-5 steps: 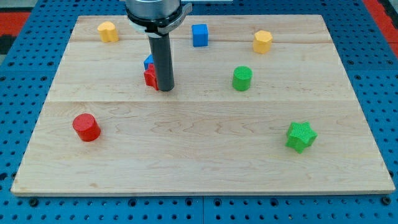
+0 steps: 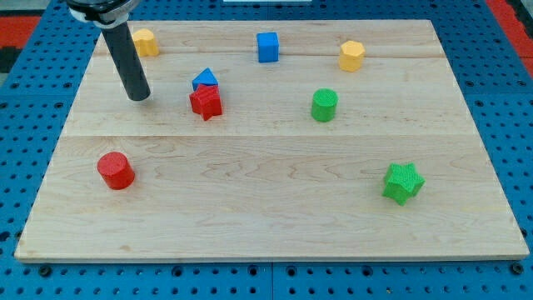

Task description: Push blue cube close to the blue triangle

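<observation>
Blue cube (image 2: 267,47) sits near view's top, well right of blue triangle (image 2: 204,80). My tip (image 2: 139,97) rests left of triangle; rod bears no fingers. Cube looks light, rigid, likely slides easily; push right face. Count: two blue, two red, two yellow, two green blocks.

My tip (image 2: 140,97) on the board — rod upright, upper left.

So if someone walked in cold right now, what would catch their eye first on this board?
Probably the dark rod reaching down from the view's top left, my tip resting on the bare wooden board, left of the blue triangle block. Next, that triangle pressed against the red star block just below it. The blue cube sits apart near the top edge.
</observation>
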